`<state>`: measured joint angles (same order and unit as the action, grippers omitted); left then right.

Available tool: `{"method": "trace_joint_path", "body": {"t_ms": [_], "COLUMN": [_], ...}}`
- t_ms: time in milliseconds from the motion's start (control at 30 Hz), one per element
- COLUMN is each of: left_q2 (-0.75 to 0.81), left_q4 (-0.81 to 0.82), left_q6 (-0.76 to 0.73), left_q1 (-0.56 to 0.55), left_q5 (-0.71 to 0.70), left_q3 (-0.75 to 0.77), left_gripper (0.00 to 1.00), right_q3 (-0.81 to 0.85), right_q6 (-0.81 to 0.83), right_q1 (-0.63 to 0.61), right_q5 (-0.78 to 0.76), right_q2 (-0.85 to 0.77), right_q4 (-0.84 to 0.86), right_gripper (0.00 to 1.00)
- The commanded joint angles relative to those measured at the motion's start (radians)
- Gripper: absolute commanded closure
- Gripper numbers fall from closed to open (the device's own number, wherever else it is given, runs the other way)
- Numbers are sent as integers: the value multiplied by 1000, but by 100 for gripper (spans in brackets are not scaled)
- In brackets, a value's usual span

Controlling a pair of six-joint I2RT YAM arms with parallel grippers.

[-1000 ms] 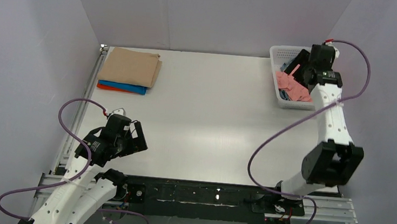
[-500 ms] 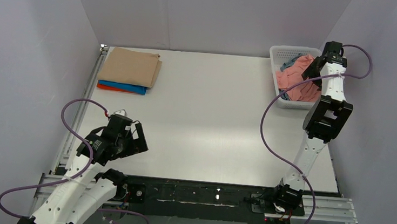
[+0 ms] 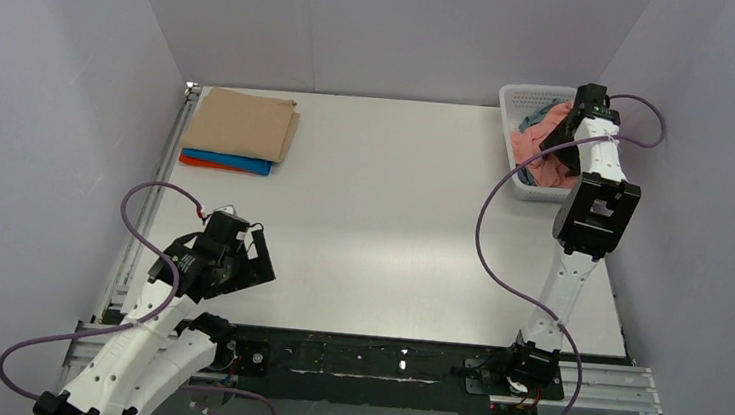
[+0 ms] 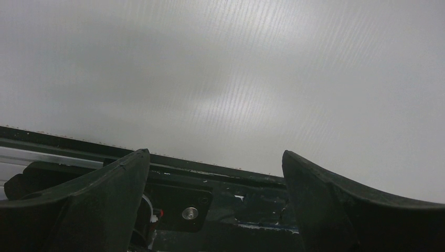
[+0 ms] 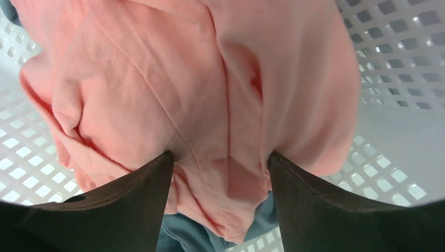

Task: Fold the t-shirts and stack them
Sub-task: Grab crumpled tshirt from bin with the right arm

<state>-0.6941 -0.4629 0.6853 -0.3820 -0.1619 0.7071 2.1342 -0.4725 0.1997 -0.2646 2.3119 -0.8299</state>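
A salmon-pink t-shirt lies bunched in the white mesh basket at the back right. My right gripper reaches down into the basket and is still open over a thick fold of it, both fingers pressed into the cloth. In the top view that gripper sits over the pink cloth. A dusty grey-blue t-shirt shows under the pink one. At the back left a folded tan t-shirt tops a bright blue one and an orange-red one. My left gripper hangs open near the front left.
The basket's mesh wall stands close round the right fingers. The left wrist view shows only bare tabletop, the dark front rail and its own spread fingers. Grey walls enclose the table on three sides.
The right arm has swung up and reached deeper into the basket, and its jaws have narrowed over the pink cloth. The left arm has barely shifted.
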Motion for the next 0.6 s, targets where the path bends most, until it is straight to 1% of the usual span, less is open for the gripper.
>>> {"method": "trace_joint_path", "body": {"t_ms": [0, 167, 233, 267, 300, 333, 367, 433, 533, 567], "left_q2": [-12, -8, -9, -10, -11, -13, -13, -12, -9, -9], "left_q4": [-96, -105, -101, -103, -104, -107, -110, -111, -111, -111], "left_q6": [-5, -5, -1, -1, -1, -2, -5, -7, -5, -5], "left_q1": [-5, -5, -5, -5, -5, -5, -5, -5, -5, -5], "left_q5": [-32, -52, -54, -57, -59, -58, -57, -57, -59, -58], "left_q3": [2, 3, -4, -5, -5, -1, 3, 6, 9, 9], "left_gripper": [2, 2, 2, 2, 2, 2, 2, 2, 2, 2], "right_q3": [27, 28, 26, -2, -30, -6, 18, 10, -35, -38], "right_q6": [-69, -75, -76, -81, -68, -64, -65, -60, -70, -75], "right_q1": [-4, -6, -8, -8, -8, -2, 0, 0, 0, 0], "right_q5": [-17, -16, 30, 64, 110, 138, 133, 131, 138, 141], "right_q2": [38, 43, 58, 60, 62, 77, 92, 85, 28, 9], "right_q4": [-7, -11, -47, -38, -4, -23, -41, -23, 33, 44], "right_gripper": [27, 30, 31, 34, 39, 49, 54, 67, 89, 93]}}
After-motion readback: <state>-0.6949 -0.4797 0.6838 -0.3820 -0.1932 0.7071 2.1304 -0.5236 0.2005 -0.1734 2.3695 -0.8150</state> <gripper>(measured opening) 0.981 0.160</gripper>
